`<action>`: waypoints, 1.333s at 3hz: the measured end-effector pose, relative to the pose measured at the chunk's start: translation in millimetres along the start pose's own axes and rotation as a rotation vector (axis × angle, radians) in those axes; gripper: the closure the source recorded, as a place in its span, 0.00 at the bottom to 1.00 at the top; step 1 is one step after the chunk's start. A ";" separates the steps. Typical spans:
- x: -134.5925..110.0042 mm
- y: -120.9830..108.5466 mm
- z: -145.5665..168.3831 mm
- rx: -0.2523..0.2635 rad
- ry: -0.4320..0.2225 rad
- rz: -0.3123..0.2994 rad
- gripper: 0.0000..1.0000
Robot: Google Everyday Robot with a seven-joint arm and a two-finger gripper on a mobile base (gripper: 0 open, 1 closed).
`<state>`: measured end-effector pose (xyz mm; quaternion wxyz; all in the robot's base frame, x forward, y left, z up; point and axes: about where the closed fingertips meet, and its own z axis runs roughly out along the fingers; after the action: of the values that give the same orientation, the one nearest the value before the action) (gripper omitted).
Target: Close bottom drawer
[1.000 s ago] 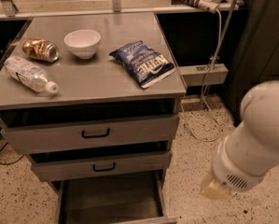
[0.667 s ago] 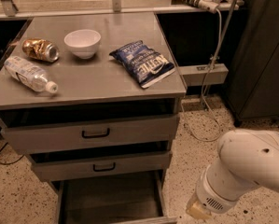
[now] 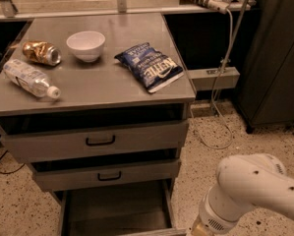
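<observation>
The bottom drawer (image 3: pixel 114 209) of the grey metal cabinet is pulled far out. Its empty inside shows at the bottom edge of the camera view, and its front panel is mostly cut off by the frame. The middle drawer (image 3: pixel 107 175) and the top drawer (image 3: pixel 95 141), each with a small black handle, stand slightly out above it. My white arm (image 3: pixel 249 191) reaches in from the lower right, and its wrist end (image 3: pixel 201 226) sits just right of the bottom drawer's front corner. The gripper is just visible at the bottom edge of the view.
On the cabinet top lie a blue chip bag (image 3: pixel 150 65), a white bowl (image 3: pixel 86 44), a crushed gold can (image 3: pixel 41 52) and a plastic bottle (image 3: pixel 31 78). A dark cabinet (image 3: pixel 274 73) stands at right, with a cable (image 3: pixel 220 112) hanging down to the speckled floor.
My arm has swung down and to the left, from the right side of the view toward the front right corner of the open bottom drawer. The drawers have not moved.
</observation>
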<state>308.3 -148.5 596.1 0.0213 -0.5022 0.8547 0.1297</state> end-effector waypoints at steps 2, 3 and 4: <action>-6.5 -40.4 103.8 -0.018 -0.025 0.117 1.00; -5.7 -37.9 109.3 -0.030 -0.025 0.122 1.00; -1.8 -37.2 124.2 -0.048 -0.027 0.125 1.00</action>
<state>329.7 -133.9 469.1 0.0127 -0.4465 0.8806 0.1580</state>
